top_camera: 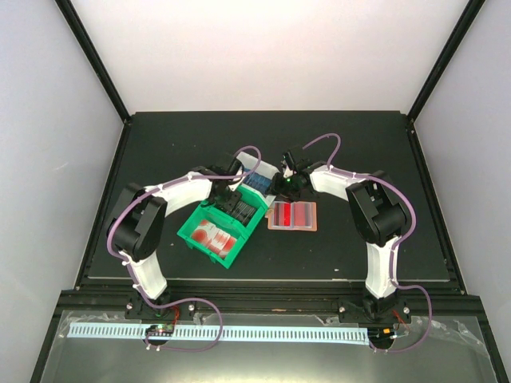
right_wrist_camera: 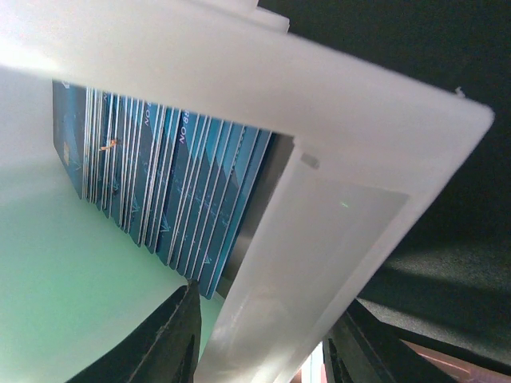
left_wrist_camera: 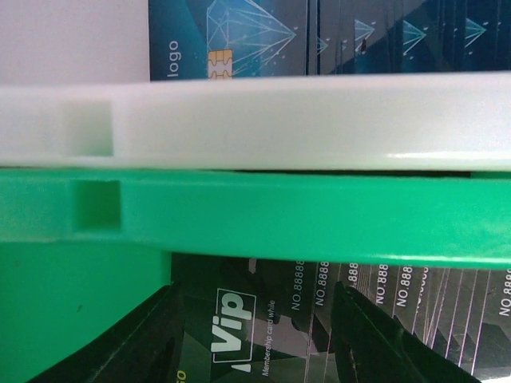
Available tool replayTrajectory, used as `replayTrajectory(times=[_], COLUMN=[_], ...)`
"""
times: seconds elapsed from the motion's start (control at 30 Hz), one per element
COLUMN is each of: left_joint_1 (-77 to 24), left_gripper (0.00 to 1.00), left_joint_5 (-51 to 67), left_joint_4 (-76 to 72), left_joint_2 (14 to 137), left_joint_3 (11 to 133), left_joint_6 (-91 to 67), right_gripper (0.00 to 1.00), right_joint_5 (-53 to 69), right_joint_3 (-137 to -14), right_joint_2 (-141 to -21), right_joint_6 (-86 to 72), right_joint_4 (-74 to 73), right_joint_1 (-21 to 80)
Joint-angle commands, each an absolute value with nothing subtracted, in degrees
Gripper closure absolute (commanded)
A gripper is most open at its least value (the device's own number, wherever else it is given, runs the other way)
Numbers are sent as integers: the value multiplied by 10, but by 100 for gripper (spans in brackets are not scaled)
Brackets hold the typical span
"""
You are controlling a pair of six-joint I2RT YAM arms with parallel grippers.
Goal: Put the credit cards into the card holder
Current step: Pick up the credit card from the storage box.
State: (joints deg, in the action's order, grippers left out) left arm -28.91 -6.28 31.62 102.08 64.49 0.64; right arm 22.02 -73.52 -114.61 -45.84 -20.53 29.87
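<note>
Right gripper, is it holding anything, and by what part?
The right gripper is part open and not holding the white bin, its jaws straddling the bin's wall.

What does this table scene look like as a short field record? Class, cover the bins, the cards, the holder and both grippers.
green bin: dark cards in the back part, red-and-white cards in the front part
white bin: blue cards standing in a row
card holder: lying open, right of the green bin
left gripper: open, fingers astride the dark cards
right gripper: part open, astride the white bin's wall
</note>
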Motion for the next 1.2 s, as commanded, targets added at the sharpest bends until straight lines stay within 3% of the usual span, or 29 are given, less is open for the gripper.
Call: replayTrajectory(times=[0.0, 0.33, 0.5, 0.57, 1.17], left_joint_1=[-285, -293, -292, -289, -234], left_gripper=[48, 50, 70, 73, 72], left_joint_5=[-90, -117, -124, -124, -66], left_joint_4=[306, 292, 293, 296, 387], left_joint_2=[1033, 1062, 1061, 1059, 1015], left_joint_3=[643, 615, 621, 624, 678], left_joint_6=[27, 45, 46, 45, 17], right_gripper=[59, 59, 59, 59, 59], right_joint_5=[192, 190, 188, 187, 187], right_joint_3=[-719, -721, -720, -721, -722], right_joint_2=[-1164, -1167, -1167, -1167, -1168], right_joint_6=[-413, -414, -414, -414, -415], right_joint_4=[-248, -249, -251, -251, -250], right_joint_1=[297, 297, 297, 297, 297])
